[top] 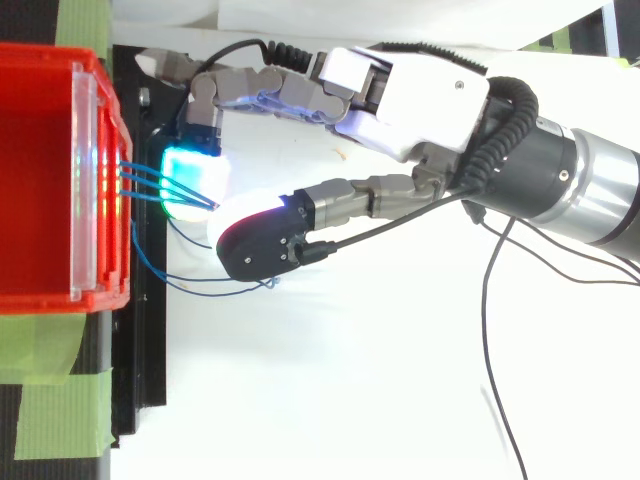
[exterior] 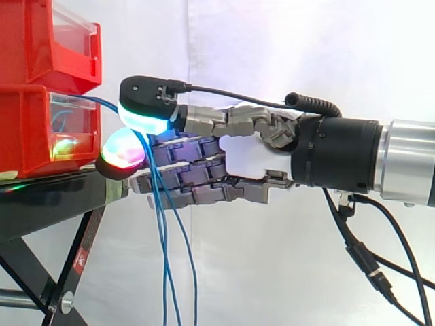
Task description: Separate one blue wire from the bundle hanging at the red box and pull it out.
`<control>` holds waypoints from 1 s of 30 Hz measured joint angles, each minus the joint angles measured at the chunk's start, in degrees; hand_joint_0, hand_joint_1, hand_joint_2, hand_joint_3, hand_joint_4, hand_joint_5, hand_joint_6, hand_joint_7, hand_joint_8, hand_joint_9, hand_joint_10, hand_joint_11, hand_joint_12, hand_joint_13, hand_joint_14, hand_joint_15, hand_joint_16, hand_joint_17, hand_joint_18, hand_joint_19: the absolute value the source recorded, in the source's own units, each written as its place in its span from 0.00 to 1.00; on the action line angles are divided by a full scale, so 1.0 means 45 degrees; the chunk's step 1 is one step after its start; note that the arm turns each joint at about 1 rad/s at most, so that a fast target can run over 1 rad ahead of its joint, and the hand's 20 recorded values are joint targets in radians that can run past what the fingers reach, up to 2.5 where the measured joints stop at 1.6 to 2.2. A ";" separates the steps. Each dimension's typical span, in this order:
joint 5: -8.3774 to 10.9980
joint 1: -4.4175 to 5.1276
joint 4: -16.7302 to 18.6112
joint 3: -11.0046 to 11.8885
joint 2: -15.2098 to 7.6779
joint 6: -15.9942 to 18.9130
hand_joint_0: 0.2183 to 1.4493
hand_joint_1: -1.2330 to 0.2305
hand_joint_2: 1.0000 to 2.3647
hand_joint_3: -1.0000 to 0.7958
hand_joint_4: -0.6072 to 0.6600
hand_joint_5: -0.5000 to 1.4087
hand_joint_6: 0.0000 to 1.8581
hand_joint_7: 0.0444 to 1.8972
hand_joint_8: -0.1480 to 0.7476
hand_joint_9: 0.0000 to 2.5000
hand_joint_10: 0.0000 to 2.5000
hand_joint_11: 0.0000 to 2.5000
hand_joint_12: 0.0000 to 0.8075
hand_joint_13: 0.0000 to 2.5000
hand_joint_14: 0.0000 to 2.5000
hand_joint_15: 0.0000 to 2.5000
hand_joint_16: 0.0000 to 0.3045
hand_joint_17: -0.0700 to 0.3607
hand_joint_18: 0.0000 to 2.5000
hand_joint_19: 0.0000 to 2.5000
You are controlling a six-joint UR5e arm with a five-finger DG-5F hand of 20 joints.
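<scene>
Blue wires [exterior: 162,238] hang from the front edge of the lower red box [exterior: 27,129], past the black stand's [exterior: 47,197] edge, where the hand [exterior: 251,156] pinches them between 2 glowing pads [top: 190,175], seemingly catching 3 strands rather than 1.

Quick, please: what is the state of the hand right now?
Hand: shut, pinching the blue wires between its glowing pads.

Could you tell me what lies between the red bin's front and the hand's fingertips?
In the top view, blue wires span that gap, from the red bin to the fingertips of the hand, which pinch them.
</scene>
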 measured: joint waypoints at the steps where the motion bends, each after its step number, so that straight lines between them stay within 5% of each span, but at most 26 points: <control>1: 0.0000 0.0000 -0.0012 0.0003 0.0002 0.0030 0.31 0.43 0.01 0.33 0.70 0.17 0.30 0.67 0.36 0.04 0.00 0.00 0.39 0.04 0.00 0.02 0.20 0.48 0.06 0.06; 30: -0.0038 -0.0023 -0.0584 0.0019 0.0413 0.0178 0.31 0.41 0.01 0.33 0.70 0.17 0.30 0.67 0.36 0.03 0.00 0.00 0.39 0.04 0.00 0.02 0.20 0.48 0.06 0.06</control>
